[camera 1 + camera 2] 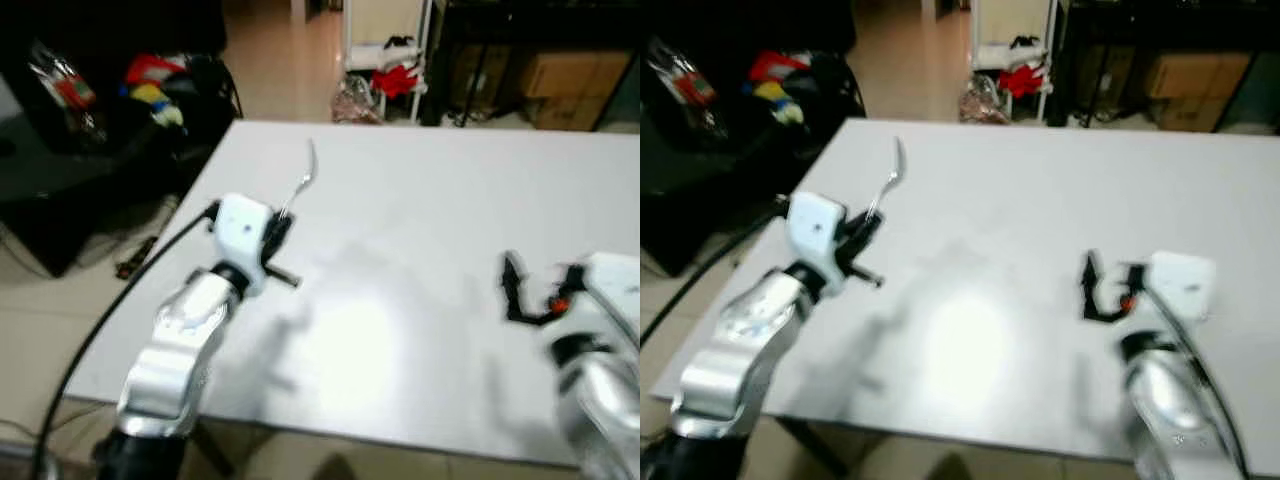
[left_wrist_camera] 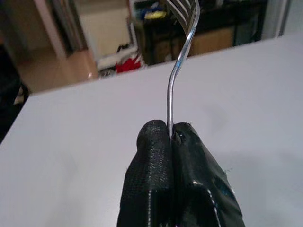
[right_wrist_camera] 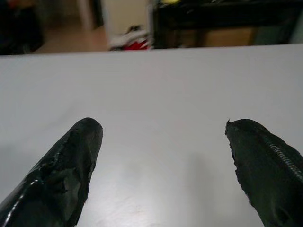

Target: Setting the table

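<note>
fork held up over the table

the left hand (image 1: 283, 228) pinches the fork (image 1: 303, 180) by its handle; it sticks straight out past the fingers, above the table (image 1: 430, 200). the right hand (image 1: 1092, 288) is spread, holding nothing.

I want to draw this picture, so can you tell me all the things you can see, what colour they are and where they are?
table: one, white, right in front of the robot.
fork: one, silver, held up over the table's left part, prongs pointing away.
floor: tan, beyond the table.
dark furniture with red and yellow things on it: far left, too blurry to name.
white rack with red stuff: one, past the table's far edge.
cardboard boxes: brown, under a dark shelf, far right.
left gripper: black fingers pinched on the fork's handle.
right gripper: black fingers spread apart, holding nothing, over the table's right part.
</note>
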{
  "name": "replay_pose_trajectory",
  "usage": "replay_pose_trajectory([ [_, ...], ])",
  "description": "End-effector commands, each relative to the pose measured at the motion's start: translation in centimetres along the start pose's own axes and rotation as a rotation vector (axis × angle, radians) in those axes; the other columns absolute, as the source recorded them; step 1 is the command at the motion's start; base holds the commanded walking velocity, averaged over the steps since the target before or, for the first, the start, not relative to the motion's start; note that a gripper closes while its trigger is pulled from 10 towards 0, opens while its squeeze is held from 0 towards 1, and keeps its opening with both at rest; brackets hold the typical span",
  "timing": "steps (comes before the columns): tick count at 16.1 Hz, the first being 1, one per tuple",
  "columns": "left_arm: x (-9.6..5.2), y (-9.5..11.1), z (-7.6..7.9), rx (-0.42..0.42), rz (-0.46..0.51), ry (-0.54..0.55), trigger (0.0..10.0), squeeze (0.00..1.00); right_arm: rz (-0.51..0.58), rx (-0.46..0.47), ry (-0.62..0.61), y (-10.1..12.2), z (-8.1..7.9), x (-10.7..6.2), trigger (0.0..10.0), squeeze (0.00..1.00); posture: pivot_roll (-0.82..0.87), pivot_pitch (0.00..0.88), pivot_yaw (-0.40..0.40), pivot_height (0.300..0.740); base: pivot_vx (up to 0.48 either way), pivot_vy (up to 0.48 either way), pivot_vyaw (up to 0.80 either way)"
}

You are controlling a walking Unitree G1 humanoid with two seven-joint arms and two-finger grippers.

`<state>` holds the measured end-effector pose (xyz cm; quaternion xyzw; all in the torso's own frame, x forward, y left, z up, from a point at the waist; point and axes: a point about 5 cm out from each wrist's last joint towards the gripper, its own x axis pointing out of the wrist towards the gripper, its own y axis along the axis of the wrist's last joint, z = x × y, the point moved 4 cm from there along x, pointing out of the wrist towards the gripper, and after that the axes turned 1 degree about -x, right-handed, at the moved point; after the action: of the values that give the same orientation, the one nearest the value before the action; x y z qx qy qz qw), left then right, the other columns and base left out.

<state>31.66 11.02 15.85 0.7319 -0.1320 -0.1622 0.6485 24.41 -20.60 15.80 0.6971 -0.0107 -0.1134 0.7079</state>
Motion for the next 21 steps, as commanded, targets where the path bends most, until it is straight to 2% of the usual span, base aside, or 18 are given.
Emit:
replay_pose_trajectory([
  [1, -0.3, 0.0, -0.2, 0.012, -0.007, -0.001, 10.0, 0.00, -0.009, -0.001, 0.025, 0.0, -0.5, -0.1, 10.0, 0.00, -0.04, 0.000, 0.025, 0.740, 0.000, 0.000, 0.00],
  [2, -0.2, -0.3, 0.0, 0.020, -0.019, -0.006, 10.0, 0.00, -0.025, -0.001, 0.042, -0.3, -0.6, -0.1, 10.0, 0.00, -0.04, 0.000, 0.023, 0.740, 0.000, 0.000, 0.00],
  [5, 0.6, -2.9, -0.3, 0.103, -0.168, 0.022, 10.0, 0.00, -0.118, -0.050, 0.104, -2.1, -0.6, 0.4, 10.0, 0.00, -0.03, 0.000, 0.016, 0.740, 0.000, 0.000, 0.00],
  [6, 0.7, -3.1, -0.2, 0.112, -0.178, 0.017, 10.0, 0.00, -0.128, -0.051, 0.109, -2.3, -0.5, 0.5, 10.0, 0.00, -0.03, 0.000, 0.016, 0.740, 0.000, 0.000, 0.00],
  [7, 0.7, -4.3, 0.1, 0.147, -0.252, 0.011, 10.0, 0.00, -0.157, -0.064, 0.184, -3.0, -1.0, 0.5, 10.0, 0.00, -0.02, 0.000, 0.015, 0.740, 0.000, 0.000, 0.00],
  [8, 0.6, -4.6, 0.0, 0.140, -0.265, 0.028, 10.0, 0.00, -0.159, -0.080, 0.235, -3.1, -1.4, 0.4, 10.0, 0.00, -0.02, 0.000, 0.016, 0.740, 0.000, 0.000, 0.00],
  [12, -0.3, -3.4, -0.3, 0.059, -0.171, 0.074, 10.0, 0.00, -0.085, -0.048, 0.210, -2.1, -1.7, 0.1, 10.0, 0.00, -0.03, 0.000, 0.027, 0.740, 0.000, 0.000, 0.00],
  [14, -0.9, -2.7, -0.1, 0.091, -0.142, 0.049, 10.0, 0.00, -0.062, 0.015, 0.163, -2.1, -1.7, -0.4, 10.0, 0.00, -0.02, 0.000, 0.024, 0.740, 0.000, -0.390, 0.00],
  [19, -1.6, -3.0, -0.7, 0.146, -0.166, 0.049, 10.0, 0.00, -0.083, -0.010, 0.164, -2.8, -1.7, -0.3, 10.0, 0.00, 0.00, 0.000, 0.019, 0.740, 0.000, -0.475, 0.00],
  [20, -1.7, -3.1, -0.9, 0.131, -0.175, 0.058, 10.0, 0.00, -0.081, -0.012, 0.166, -2.8, -1.7, -0.2, 10.0, 0.00, 0.00, 0.000, 0.016, 0.740, 0.000, 0.000, 0.00],
  [21, -1.8, -3.5, -1.4, 0.159, -0.202, 0.073, 10.0, 0.00, -0.073, -0.012, 0.199, -2.7, -2.1, -0.1, 10.0, 0.00, 0.01, 0.000, 0.015, 0.740, 0.000, 0.000, 0.00],
])
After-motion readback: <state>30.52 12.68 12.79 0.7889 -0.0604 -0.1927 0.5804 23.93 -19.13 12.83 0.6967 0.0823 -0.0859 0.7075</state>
